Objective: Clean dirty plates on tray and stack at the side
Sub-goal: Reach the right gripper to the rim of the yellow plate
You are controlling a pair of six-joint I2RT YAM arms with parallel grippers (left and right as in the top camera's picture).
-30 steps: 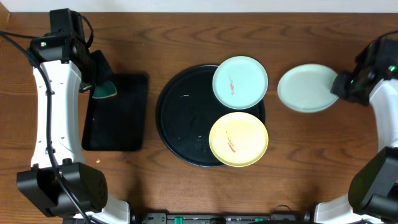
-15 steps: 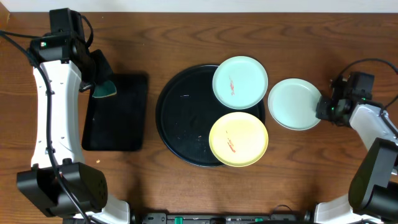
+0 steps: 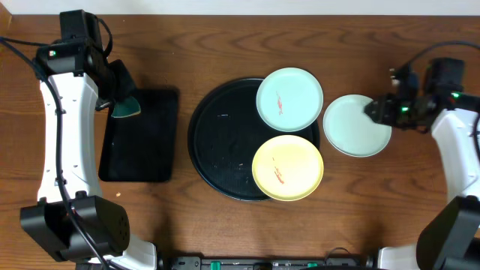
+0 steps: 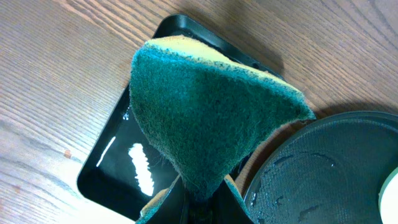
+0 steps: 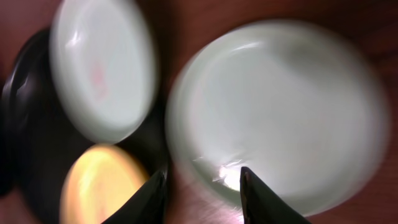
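The round black tray point(image 3: 217, 142) holds a pale blue-green plate point(image 3: 289, 99) and a pale yellow plate point(image 3: 287, 168), each with a red smear. A third blue-green plate point(image 3: 352, 127) lies on the table right of the tray, and no smear shows on it. My right gripper point(image 3: 379, 111) hovers open over that plate's right part. In the blurred right wrist view the gripper point(image 5: 202, 193) has its jaws spread over the plate's point(image 5: 280, 106) near rim. My left gripper point(image 3: 120, 96) is shut on a green sponge point(image 3: 126, 109), which fills the left wrist view point(image 4: 211, 106).
A smaller rectangular black tray point(image 3: 142, 142) lies under the sponge at the left and shows wet in the left wrist view point(image 4: 121, 168). The round tray's rim point(image 4: 323, 168) lies just right of it. Bare wood surrounds both trays.
My right gripper brought the third plate left and down onto the table beside the tray, let go, and has since shifted up over it. The left arm has not moved.
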